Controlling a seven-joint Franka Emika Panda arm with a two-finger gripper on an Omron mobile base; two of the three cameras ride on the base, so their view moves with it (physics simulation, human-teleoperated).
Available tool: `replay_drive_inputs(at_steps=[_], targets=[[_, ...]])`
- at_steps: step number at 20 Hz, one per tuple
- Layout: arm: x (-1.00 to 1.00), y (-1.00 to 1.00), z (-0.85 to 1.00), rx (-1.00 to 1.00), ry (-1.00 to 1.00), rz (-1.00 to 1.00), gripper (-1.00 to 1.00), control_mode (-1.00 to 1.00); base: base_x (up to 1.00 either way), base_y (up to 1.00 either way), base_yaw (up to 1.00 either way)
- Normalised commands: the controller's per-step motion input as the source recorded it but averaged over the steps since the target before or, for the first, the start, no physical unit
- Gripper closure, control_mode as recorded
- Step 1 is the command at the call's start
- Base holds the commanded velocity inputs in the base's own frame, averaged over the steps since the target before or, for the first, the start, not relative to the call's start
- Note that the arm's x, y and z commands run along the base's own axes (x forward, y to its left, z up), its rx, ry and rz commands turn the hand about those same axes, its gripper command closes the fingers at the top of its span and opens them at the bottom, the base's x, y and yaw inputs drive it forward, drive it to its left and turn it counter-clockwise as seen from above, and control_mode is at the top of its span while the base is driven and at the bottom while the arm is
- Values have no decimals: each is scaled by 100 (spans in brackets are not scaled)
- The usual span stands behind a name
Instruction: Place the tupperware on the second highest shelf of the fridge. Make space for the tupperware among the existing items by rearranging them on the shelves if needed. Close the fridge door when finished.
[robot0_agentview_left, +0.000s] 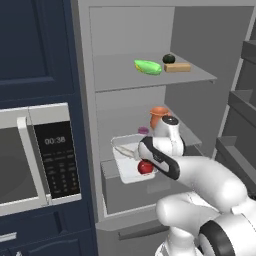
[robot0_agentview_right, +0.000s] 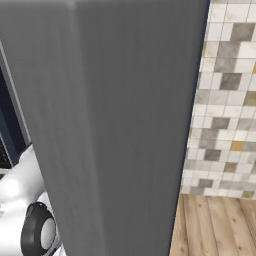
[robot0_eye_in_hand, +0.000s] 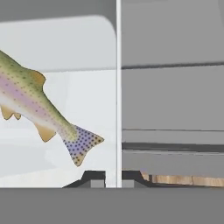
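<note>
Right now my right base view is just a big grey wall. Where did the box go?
Observer: The tupperware is at the front of the open fridge, level with the second highest shelf.
Operator: Is the hand holding it?
Observer: Yes, the hand is pinched shut on its thin white wall.
Operator: What's inside?
Observer: A spotted fish.
Operator: Is anything in the way?
Observer: The orange jug stands just behind it on that shelf.
</note>
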Motion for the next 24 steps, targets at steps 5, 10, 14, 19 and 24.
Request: replay_drive_inputs(at_steps=[5,10,14,19,24], targets=[[51,0,0,0,0,7,100,-100,0,0,0],[46,0,0,0,0,0,100,-100,0,0,0],[37,0,0,0,0,-3,100,-100,0,0,0],[31,6,0,0,0,-7,100,-100,0,0,0],[38,17,0,0,0,-9,100,-100,0,0,0]])
